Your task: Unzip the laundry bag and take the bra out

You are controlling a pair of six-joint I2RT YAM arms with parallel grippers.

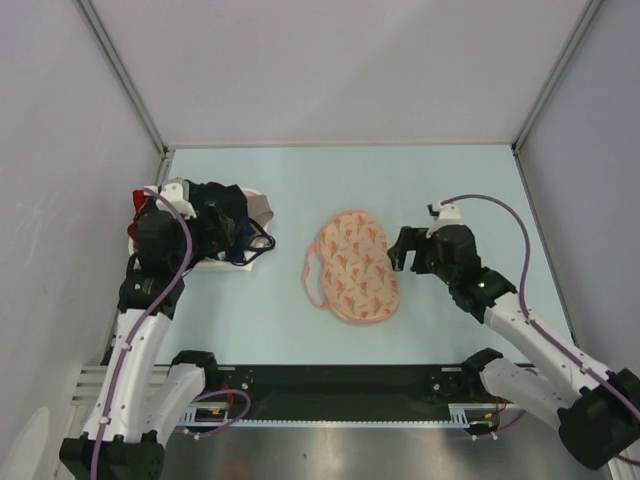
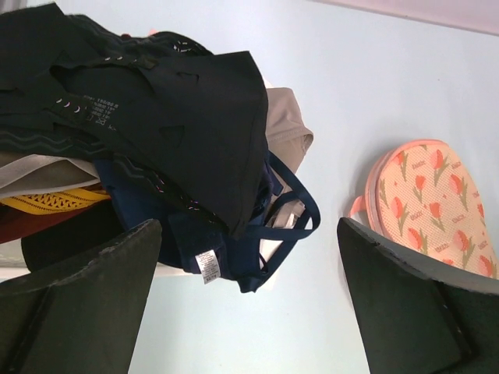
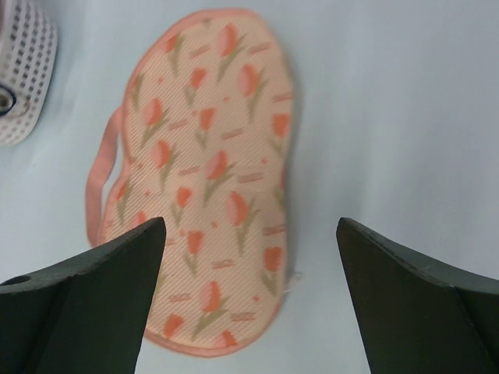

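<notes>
The laundry bag [image 1: 355, 267], a flat beige-pink pouch with red-orange tulip prints and pink edging, lies on the table's middle with its pink loop [image 1: 309, 275] to the left. It looks closed. The bra is in the garment heap. My right gripper [image 1: 402, 251] is open and empty, just right of the bag and above it. In the right wrist view the bag [image 3: 210, 171] lies under and between the fingers, and my gripper [image 3: 249, 224] is over its right edge. My left gripper [image 1: 216, 236] is open and empty at the garment heap. In the left wrist view the bag [image 2: 433, 206] shows at the right, beside my gripper [image 2: 248, 227].
A heap of navy, black, red and yellow garments [image 1: 218, 222] fills a white basket [image 1: 255, 262] at the left. It also shows in the left wrist view [image 2: 156, 117]. The basket's mesh corner [image 3: 23, 78] shows in the right wrist view. Grey walls enclose the pale blue table [image 1: 400, 180].
</notes>
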